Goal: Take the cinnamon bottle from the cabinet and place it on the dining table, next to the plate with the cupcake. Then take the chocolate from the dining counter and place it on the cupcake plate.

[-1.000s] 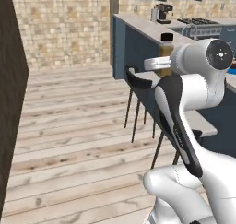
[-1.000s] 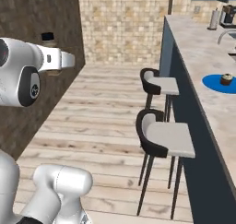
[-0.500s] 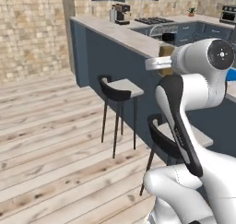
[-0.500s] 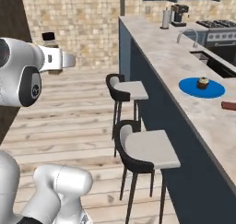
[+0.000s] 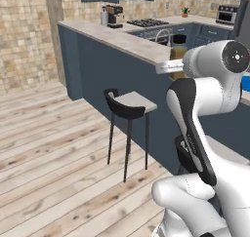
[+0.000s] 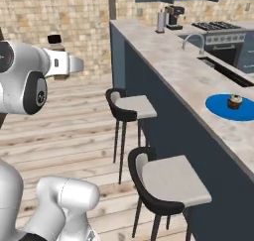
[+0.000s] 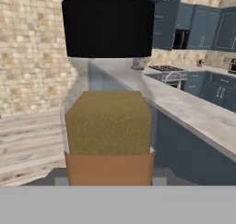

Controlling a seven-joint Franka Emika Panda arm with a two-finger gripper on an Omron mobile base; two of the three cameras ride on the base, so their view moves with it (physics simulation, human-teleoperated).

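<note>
The cinnamon bottle (image 7: 109,121) stands upright close in front of the hand view, with tan contents and a black cap. My gripper (image 7: 109,176) is shut on its lower part. From the base views the bottle (image 5: 177,54) (image 6: 58,47) rides at chest height beside the white hand (image 6: 67,65), out over the wood floor and short of the dining table (image 6: 171,61). The blue plate (image 6: 233,109) with the cupcake (image 6: 234,101) lies on that top to the right. A sliver of the plate (image 5: 245,82) shows behind the arm. The chocolate is out of view. A cabinet (image 7: 165,21) door stands open at the back.
Two dark stools (image 6: 130,106) (image 6: 168,183) stand along the table's near side, and one stool (image 5: 129,104) is ahead on the left. A coffee machine (image 6: 173,17), a faucet (image 6: 193,38) and a stove sit beyond. Wood floor lies open to the left.
The whole picture has shifted: the base has moved, and the table and stools now lie nearer and more central. The bottle stays held in the gripper.
</note>
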